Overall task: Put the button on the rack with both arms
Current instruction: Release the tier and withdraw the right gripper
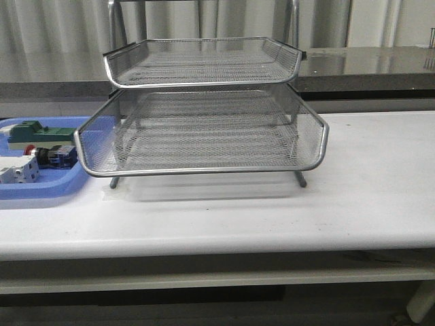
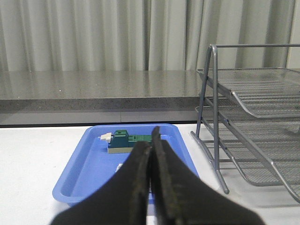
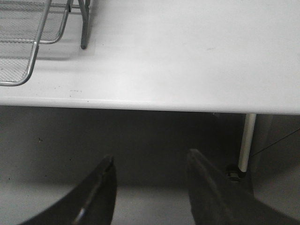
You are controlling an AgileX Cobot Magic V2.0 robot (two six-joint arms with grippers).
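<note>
Left claw (image 2: pixel 151 140) pinched closed, empty, aimed at blue tray (image 1: pixel 47 189), guessing lined up for pickup. Right claw (image 3: pixel 150 164) half open, empty, off table (image 3: pixel 187 56) edge. Button (image 1: pixel 39 153) sits in tray beside rack (image 1: pixel 204 136).

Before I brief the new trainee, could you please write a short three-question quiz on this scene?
1. True or false: the left hand is open.
2. Where is the button? A) in the blue tray B) on the rack C) on bare table
3. Fill in: the right hand hangs open beyond the ____ edge.

Key: 1 false, it is shut and empty. 2 A. 3 table.
</note>
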